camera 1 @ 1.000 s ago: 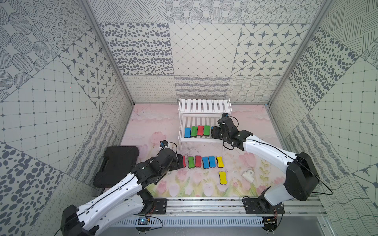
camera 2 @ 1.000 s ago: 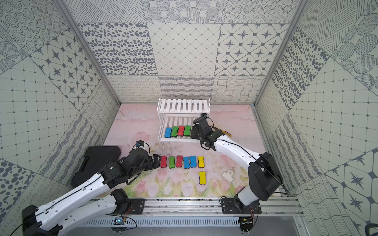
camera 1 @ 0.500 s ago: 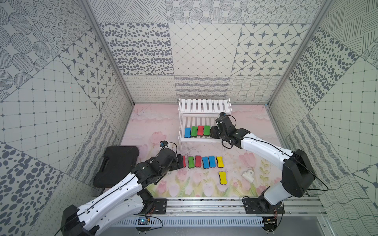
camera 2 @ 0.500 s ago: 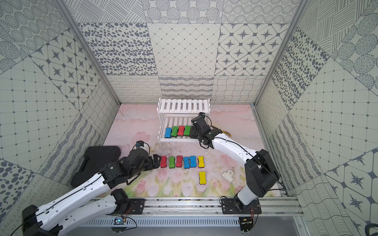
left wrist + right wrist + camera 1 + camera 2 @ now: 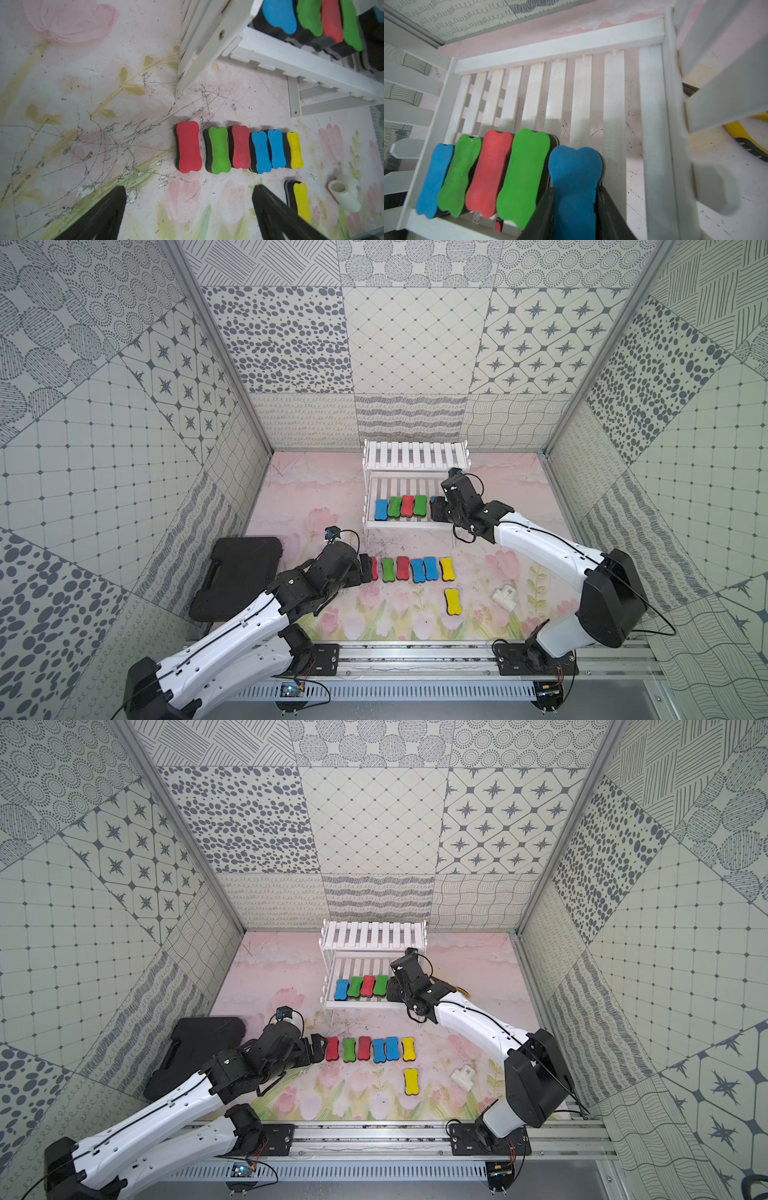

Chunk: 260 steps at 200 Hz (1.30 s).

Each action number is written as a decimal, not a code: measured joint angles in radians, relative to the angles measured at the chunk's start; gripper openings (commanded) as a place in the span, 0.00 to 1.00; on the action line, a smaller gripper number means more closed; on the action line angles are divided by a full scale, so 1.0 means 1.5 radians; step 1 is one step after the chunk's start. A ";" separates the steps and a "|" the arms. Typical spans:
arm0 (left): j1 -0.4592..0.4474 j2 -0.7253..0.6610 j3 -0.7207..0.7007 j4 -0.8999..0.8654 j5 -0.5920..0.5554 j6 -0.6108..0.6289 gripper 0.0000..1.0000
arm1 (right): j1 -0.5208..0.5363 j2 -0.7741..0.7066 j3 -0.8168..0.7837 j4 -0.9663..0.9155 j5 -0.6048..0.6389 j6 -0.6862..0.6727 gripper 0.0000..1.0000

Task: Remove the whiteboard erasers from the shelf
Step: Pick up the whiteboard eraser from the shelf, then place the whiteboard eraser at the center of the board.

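Note:
The white shelf [image 5: 415, 454] stands at the back of the mat. Its lower tier holds a row of whiteboard erasers: blue [image 5: 381, 509], green [image 5: 394, 507], red [image 5: 407, 506] and green [image 5: 420, 505]. At the right end of that row my right gripper [image 5: 574, 193] is shut on a fifth, blue eraser [image 5: 574, 166], one finger on each long side. Several more erasers [image 5: 417, 570] lie in a line on the mat, and a yellow one [image 5: 452, 602] lies nearer the front. My left gripper [image 5: 189, 193] is open and empty beside the red eraser [image 5: 188, 146] at the line's left end.
A black case [image 5: 237, 576] lies at the left, beside my left arm. A white pipe fitting [image 5: 505, 596] sits on the mat at the right front. Yellow-handled pliers [image 5: 749, 141] lie on the mat just right of the shelf.
My right gripper has reached further onto the lower tier and closed on the blue eraser. The left arm has not moved.

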State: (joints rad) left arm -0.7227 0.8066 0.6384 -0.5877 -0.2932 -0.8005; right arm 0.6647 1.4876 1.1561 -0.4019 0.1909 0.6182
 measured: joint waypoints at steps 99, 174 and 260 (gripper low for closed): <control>0.003 -0.014 0.001 0.000 0.002 -0.002 1.00 | 0.213 -0.243 -0.302 -0.012 -0.024 0.187 0.33; 0.004 -0.004 -0.014 0.015 0.011 -0.009 1.00 | 0.298 -0.206 -0.384 0.006 -0.050 0.303 0.34; 0.006 -0.004 -0.017 0.025 0.018 -0.012 0.99 | 0.300 -0.122 -0.373 0.017 -0.015 0.318 0.46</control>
State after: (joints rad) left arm -0.7143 0.8005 0.6125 -0.5499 -0.2668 -0.8181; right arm 1.1152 1.3052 0.5961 -0.3759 0.1688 1.0950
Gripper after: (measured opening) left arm 0.994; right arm 0.432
